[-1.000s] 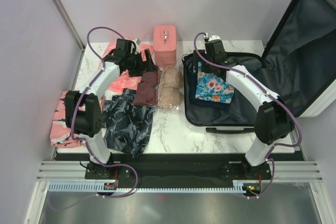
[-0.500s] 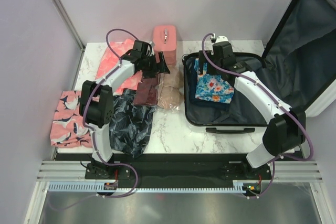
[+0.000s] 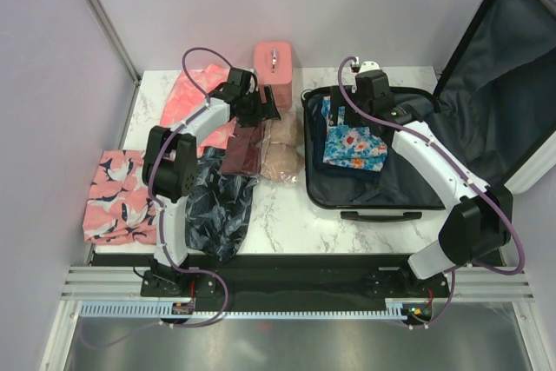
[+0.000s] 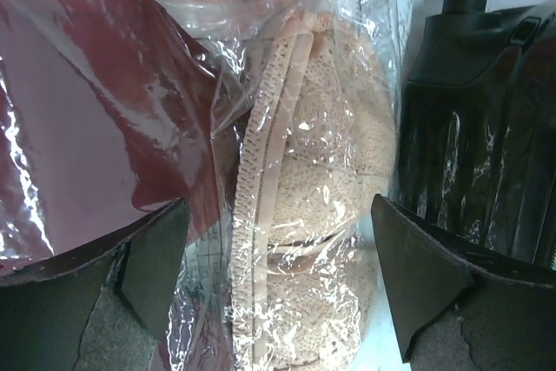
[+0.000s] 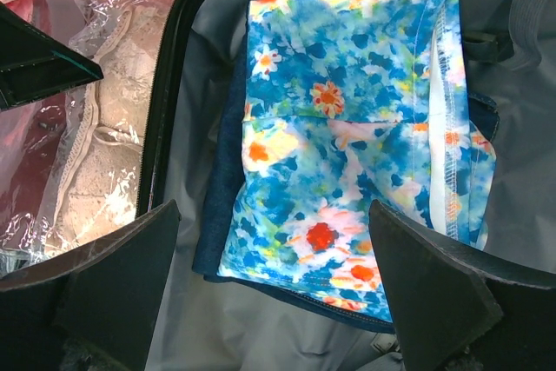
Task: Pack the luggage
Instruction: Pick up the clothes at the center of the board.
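Observation:
The luggage (image 3: 395,190) lies open on the right of the table, lid (image 3: 508,84) propped up. A blue floral garment (image 3: 354,147) lies inside on folded denim. My right gripper (image 3: 346,117) hovers open above the luggage's left half; the right wrist view shows the floral garment (image 5: 347,128) and grey lining (image 5: 261,327) below the gripper (image 5: 274,206), nothing held. My left gripper (image 3: 269,109) stands open over a beige lace garment in a clear bag (image 3: 282,149). In the left wrist view that bag (image 4: 313,180) lies between the spread fingers of the gripper (image 4: 281,206), next to the luggage's black shell (image 4: 486,128).
A pink box case (image 3: 273,71) stands behind the bags. A maroon bagged garment (image 3: 246,149) lies left of the beige one. A dark patterned garment (image 3: 213,202) and pink printed cloths (image 3: 117,202) cover the table's left side. Walls close in behind and at left.
My left arm has swung right and down, from over the maroon bag to over the beige lace bag. The right gripper shifted slightly right over the luggage.

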Motion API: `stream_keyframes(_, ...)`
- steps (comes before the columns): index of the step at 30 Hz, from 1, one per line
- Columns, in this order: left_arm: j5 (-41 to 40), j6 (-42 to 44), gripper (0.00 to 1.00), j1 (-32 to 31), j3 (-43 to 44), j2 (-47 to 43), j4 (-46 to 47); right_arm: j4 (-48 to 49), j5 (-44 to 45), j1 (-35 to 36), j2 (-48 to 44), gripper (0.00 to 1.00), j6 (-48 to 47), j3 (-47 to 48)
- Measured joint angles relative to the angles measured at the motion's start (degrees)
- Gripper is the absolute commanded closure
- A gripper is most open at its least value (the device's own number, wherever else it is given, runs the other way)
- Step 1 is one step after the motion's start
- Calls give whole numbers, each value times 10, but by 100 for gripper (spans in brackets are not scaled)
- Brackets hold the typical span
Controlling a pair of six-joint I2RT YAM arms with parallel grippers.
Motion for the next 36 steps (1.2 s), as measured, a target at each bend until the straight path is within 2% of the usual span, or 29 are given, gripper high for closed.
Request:
stream_keyframes(7, -17, 1, 5, 6, -1, 0, 2, 0, -2, 0, 0, 2, 7, -2)
stream_keyframes(11, -18, 5, 5, 28, -42, -24, 2, 0, 1, 0, -1, 2, 7, -2)
stream_keyframes(18, -8, 34, 4, 140, -126, -109, -7, 0, 2, 0, -1, 2, 8, -2)
stream_keyframes(24, -31, 63, 3, 229, -146, -151, -12, 1, -5, 0, 2, 2, 15, -3)
stream_keyframes(29, -57, 72, 2, 282, -127, -146, -33, 0, -15, 0, 11, 2, 15, -3)
stream_keyframes(36, -79, 86, 2, 353, 11, -65, -37, -4, -20, 0, 12, 2, 15, -3)
